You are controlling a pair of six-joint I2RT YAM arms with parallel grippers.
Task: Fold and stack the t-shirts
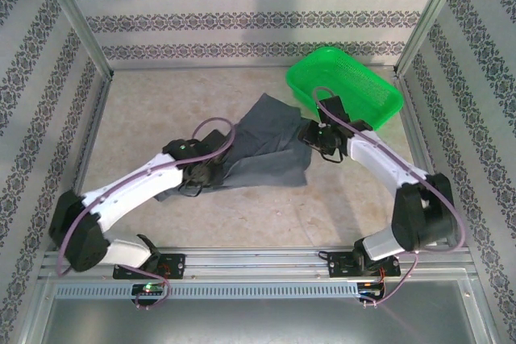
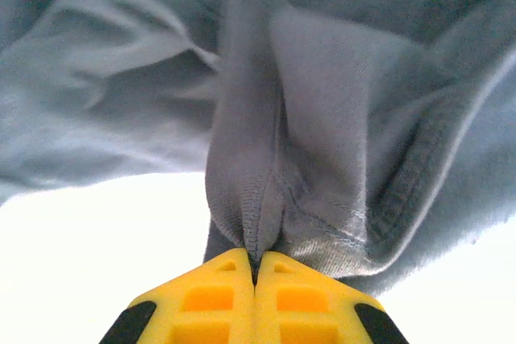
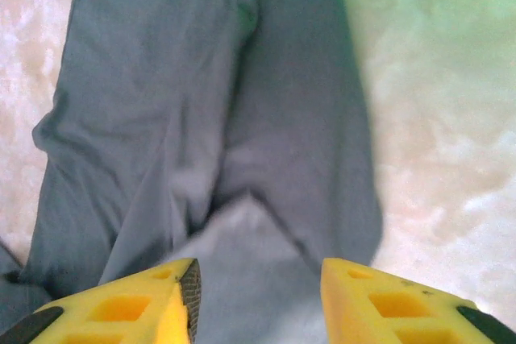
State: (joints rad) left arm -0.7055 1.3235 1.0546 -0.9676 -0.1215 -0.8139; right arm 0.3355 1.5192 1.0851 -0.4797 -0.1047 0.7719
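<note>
Grey t-shirt point(image 1: 270, 141), edges partly hidden, left tool point(image 2: 255, 263) clamped on a fold, right tool point(image 3: 258, 279) parted above it

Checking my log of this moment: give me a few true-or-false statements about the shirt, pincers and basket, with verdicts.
1. The left pincer is shut on a fold of the t-shirt. True.
2. The right pincer is clamped shut. False: its jaws stand open above the fabric.
3. The t-shirt lies inside the green basket. False: it lies on the table, outside it.
4. The t-shirt is crumpled, not folded flat. True.
</note>
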